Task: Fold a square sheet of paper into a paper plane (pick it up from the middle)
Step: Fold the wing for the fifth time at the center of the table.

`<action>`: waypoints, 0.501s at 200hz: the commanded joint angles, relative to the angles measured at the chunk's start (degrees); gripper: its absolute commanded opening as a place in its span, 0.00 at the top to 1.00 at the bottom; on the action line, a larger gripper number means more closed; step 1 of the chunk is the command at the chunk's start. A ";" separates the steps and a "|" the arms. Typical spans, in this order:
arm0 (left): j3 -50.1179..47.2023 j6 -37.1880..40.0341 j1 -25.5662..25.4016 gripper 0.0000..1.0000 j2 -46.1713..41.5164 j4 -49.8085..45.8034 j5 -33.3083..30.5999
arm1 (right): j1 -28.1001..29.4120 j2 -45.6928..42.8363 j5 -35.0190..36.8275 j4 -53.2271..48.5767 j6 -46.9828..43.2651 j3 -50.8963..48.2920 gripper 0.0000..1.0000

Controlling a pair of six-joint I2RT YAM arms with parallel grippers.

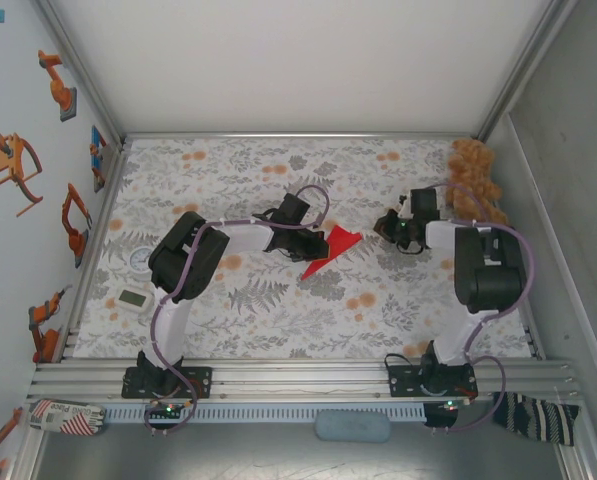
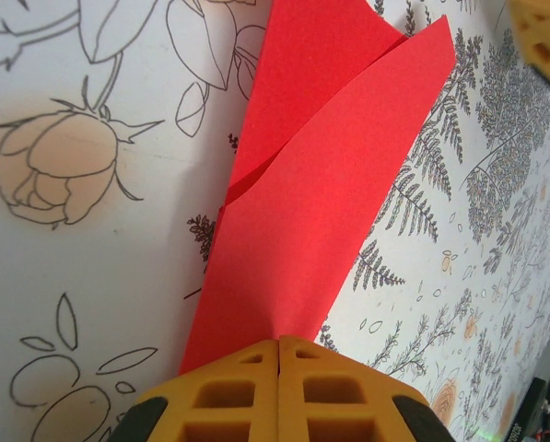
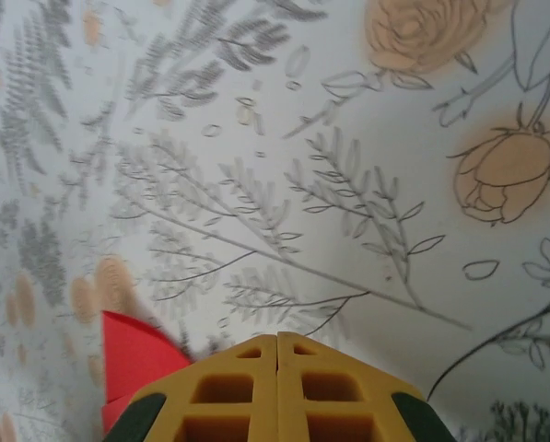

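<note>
One paper plane (image 2: 330, 212), seemingly pinched in left claw (image 2: 279, 343).

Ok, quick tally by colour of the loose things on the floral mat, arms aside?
Red: 1, the folded paper
Brown: 1, the teddy bear
White: 2, a round dial and a small rectangular gadget
Total: 4

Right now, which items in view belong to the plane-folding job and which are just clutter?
Job:
partly folded bright red paper sheet

Lying about:
brown plush teddy bear
round white dial
small white rectangular gadget
blue-grey pad
striped cloth
</note>
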 commanded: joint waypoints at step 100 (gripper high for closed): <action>-0.42 0.67 0.42 1.00 2.70 -13.20 -4.50 | 13.21 3.05 -3.70 3.34 4.40 -0.12 1.00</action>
